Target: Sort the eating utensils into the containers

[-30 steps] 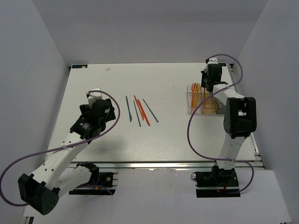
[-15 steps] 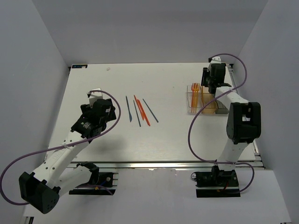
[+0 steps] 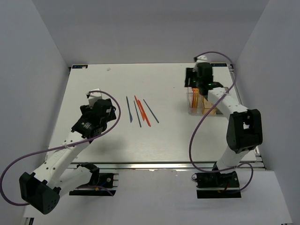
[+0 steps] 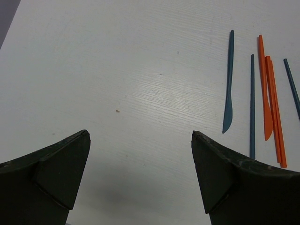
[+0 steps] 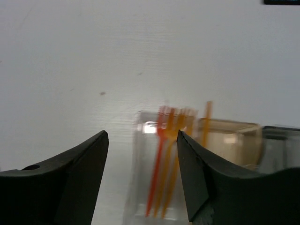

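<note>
Eating utensils (image 3: 142, 111), three dark blue and three orange, lie loose side by side in the middle of the tabletop (image 3: 164, 136). Orange forks (image 5: 159, 159), perhaps four though blurred, stand in the clear bin (image 5: 137, 187) of the containers (image 3: 193, 111) near the right edge. The left gripper (image 4: 140, 136) hovers toward the left edge, its fingers wide apart and empty. The right gripper (image 5: 142, 136) hangs over the containers' far side, its fingers parted and holding nothing.
</note>
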Tool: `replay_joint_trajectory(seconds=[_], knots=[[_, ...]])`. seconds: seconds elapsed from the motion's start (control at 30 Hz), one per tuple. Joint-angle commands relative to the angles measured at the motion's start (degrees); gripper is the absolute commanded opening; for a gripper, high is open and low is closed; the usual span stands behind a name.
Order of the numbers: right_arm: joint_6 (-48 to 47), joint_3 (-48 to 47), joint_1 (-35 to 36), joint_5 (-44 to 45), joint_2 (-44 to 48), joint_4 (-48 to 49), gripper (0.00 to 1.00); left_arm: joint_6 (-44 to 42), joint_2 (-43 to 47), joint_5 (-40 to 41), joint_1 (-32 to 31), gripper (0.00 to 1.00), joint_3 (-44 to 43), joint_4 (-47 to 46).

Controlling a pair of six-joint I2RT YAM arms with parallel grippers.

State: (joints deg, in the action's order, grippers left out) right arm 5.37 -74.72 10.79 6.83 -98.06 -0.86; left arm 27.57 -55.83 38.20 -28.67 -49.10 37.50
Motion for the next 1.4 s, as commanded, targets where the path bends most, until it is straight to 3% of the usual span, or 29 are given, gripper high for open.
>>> replay_joint_trajectory(seconds=[0.0,0.1,0.17,0.2,0.3,0.47,0.57,0.7,0.93,1.03,1.37], knots=[[2.80,-2.63,11.78,1.86,0.77,-7.04,0.67,2.57,-0.68,1.27,0.45,0.98,-0.90,0.74],[7.00,-2.97,17.15,0.47,-0.55,-7.83,0.63,5.56,-2.61,0.48,0.45,0.98,-2.40,0.65],[7.64,-4.11,19.96,-1.03,-2.74,-8.36,0.56,7.39,-5.06,-0.05,0.45,0.98,-3.62,0.39],[8.16,-6.82,22.85,0.28,-3.97,-9.32,0.47,8.28,-6.12,-0.05,0.45,0.98,-4.24,0.65],[7.82,-13.05,26.91,1.34,-10.12,-14.33,0.39,9.69,-9.64,-1.80,0.45,0.98,-5.83,-1.36],[12.20,-11.43,29.03,8.28,-10.23,-16.98,0.43,10.83,-19.89,-5.58,0.45,0.95,-10.47,-6.37],[14.23,-6.59,28.24,11.01,-4.70,-17.41,0.46,8.30,-26.50,-8.22,1.85,0.80,-13.46,-10.50],[14.15,0.17,27.36,10.31,4.78,-17.51,0.48,5.22,-44.30,-12.45,5.20,0.68,-27.57,-7.10],[11.95,8.27,26.57,8.99,14.29,-18.38,0.50,2.57,-60.42,-16.92,5.55,0.63,-42.55,-3.05],[11.60,10.46,26.57,7.67,16.84,-18.03,0.49,3.01,-64.21,-17.89,5.99,0.57,-44.50,-1.99],[10.81,12.23,26.57,5.92,20.45,-17.33,0.49,5.38,-66.51,-19.12,6.34,0.33,-39.50,-4.45]])
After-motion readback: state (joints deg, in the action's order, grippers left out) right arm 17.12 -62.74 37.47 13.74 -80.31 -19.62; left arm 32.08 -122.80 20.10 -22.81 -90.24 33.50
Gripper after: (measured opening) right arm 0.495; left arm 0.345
